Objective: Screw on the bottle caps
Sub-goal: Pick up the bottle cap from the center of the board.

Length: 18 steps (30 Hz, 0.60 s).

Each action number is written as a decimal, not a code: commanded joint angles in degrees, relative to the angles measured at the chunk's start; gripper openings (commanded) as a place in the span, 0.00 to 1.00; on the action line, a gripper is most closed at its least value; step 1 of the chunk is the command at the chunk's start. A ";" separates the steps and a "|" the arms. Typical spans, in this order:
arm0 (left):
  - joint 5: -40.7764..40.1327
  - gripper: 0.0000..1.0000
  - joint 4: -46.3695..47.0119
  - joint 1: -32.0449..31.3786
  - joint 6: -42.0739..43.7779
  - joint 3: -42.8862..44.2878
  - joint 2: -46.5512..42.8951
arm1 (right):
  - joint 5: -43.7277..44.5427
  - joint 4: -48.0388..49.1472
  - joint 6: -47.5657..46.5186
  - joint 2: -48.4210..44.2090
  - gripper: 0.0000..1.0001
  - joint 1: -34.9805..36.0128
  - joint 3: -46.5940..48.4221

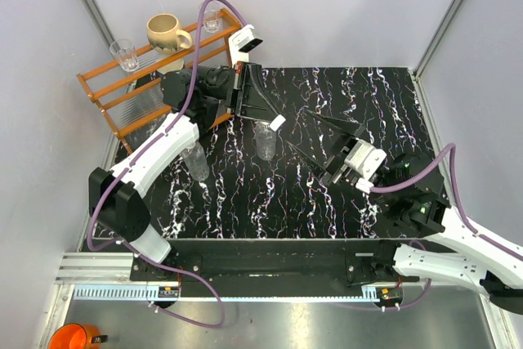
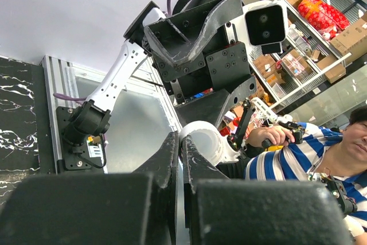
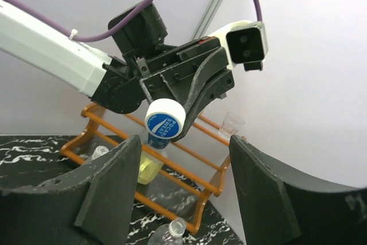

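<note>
Right wrist cam: my right gripper [image 3: 184, 144] jaws wide, nothing btwn them. Cap [image 3: 164, 119] pinched at left gripper [image 3: 179, 125] tips, dead ahead & above me, top facing me. Open bottle [image 3: 172, 230] upright just below it, so left arm's nearer; cap prob needs tipping down onto the neck.

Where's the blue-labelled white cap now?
Right wrist view, centre: the round white plastic cap is pinched in the left gripper, above the clear plastic bottle.

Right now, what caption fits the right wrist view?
Left end effector holds a white cap above a bottle, framed by the open right end effector.
</note>
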 commanded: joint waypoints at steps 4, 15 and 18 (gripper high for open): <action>-1.20 0.00 3.00 -0.04 -0.64 0.42 -0.67 | 1.35 6.05 -4.82 2.57 0.69 0.18 -0.78; -0.84 0.00 2.73 -0.04 -0.47 0.25 -0.23 | 1.09 9.22 -5.35 6.09 0.69 0.89 -0.78; -1.02 0.00 2.73 -0.04 -0.38 -0.02 -0.32 | 1.79 10.80 -5.09 6.44 0.67 1.15 -0.87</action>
